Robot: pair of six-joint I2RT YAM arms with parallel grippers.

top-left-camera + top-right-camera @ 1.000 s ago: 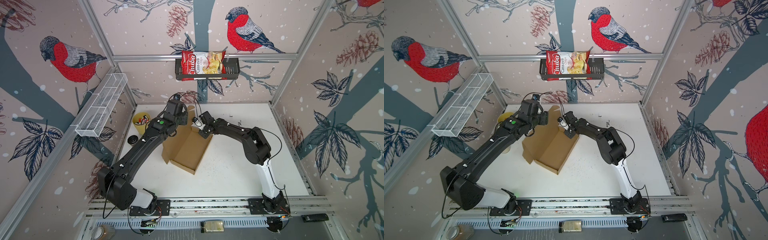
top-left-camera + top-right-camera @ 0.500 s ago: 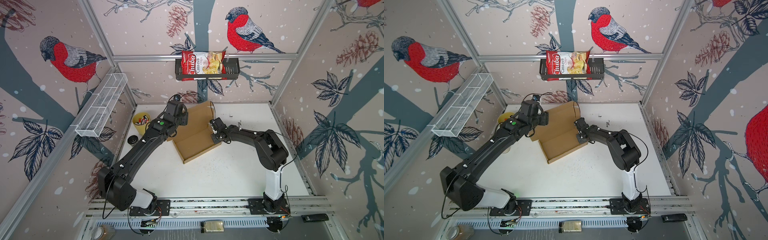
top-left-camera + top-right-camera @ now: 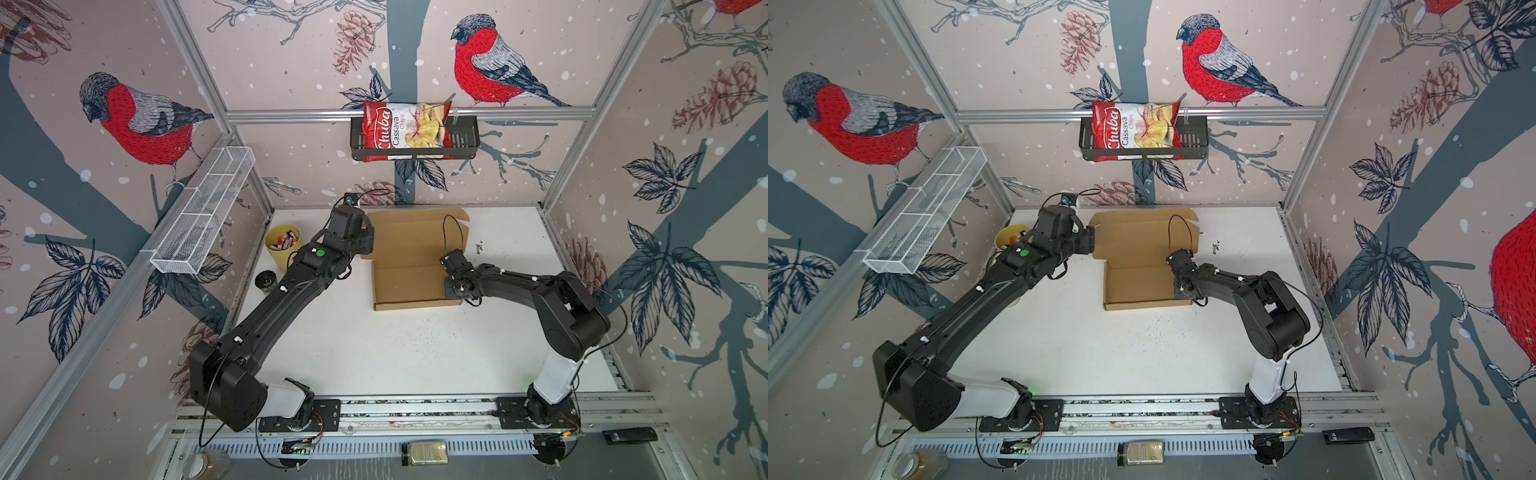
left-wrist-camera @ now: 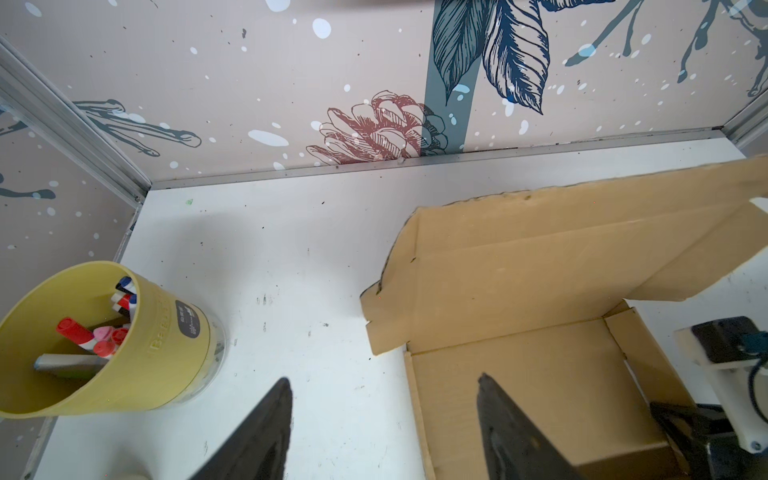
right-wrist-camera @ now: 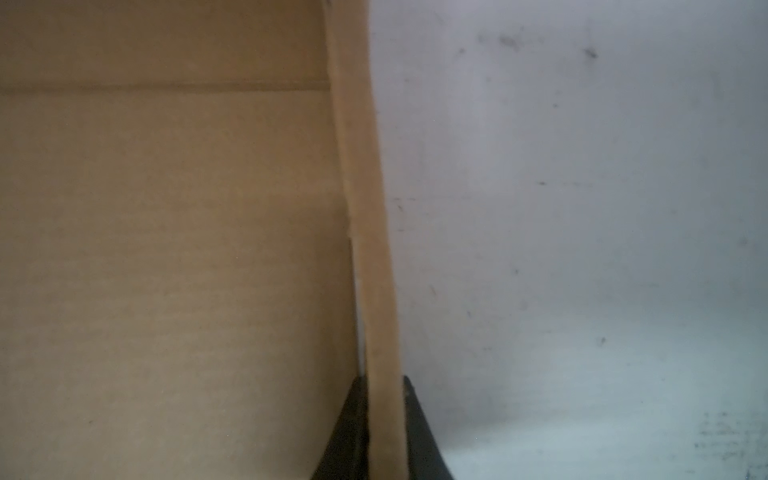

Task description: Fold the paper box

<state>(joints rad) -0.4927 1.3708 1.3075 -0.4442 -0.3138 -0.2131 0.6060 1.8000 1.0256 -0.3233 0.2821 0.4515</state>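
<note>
R gripper (image 5: pixel 382 386) tight on paper box (image 3: pixel 409 282) right wall; L gripper (image 4: pixel 383 379) wide over left.

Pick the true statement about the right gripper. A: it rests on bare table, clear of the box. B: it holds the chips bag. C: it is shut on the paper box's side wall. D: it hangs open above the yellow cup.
C: in the right wrist view the right gripper has a finger pressed on each face of the paper box wall.

Matt brown cardboard paper box (image 3: pixel 411 282), scuffed white table (image 3: pixel 374 353), smooth yellow plastic cup (image 3: pixel 277 260)
</note>
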